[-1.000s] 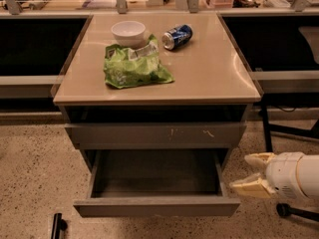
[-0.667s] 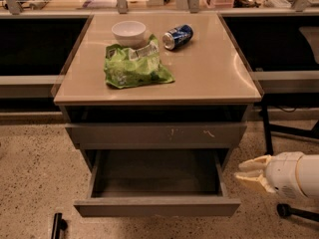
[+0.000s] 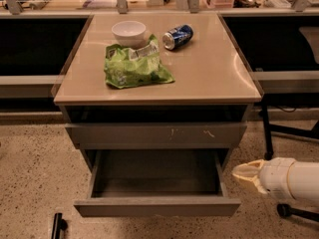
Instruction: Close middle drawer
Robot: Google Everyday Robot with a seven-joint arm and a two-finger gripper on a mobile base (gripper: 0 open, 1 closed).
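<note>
The middle drawer (image 3: 157,206) is a wide, shallow grey drawer with a plain front. It stands pulled far out at the bottom of the cabinet, and its inside (image 3: 155,176) is empty. The grey front with white scratch marks (image 3: 154,134) sits above it, pushed in. My gripper (image 3: 237,174), cream-coloured on a white arm (image 3: 291,179), is at the lower right. It points left, just right of the open drawer's right front corner and slightly above its front. It holds nothing that I can see.
On the beige cabinet top (image 3: 209,73) lie a white bowl (image 3: 128,32), a green chip bag (image 3: 134,66) and a blue can on its side (image 3: 178,36). Dark counters flank the cabinet. A black chair base (image 3: 286,133) stands at right. A small black object (image 3: 57,225) lies on the speckled floor at lower left.
My gripper has shifted slightly downward beside the drawer's right front corner. The drawer stands open as before.
</note>
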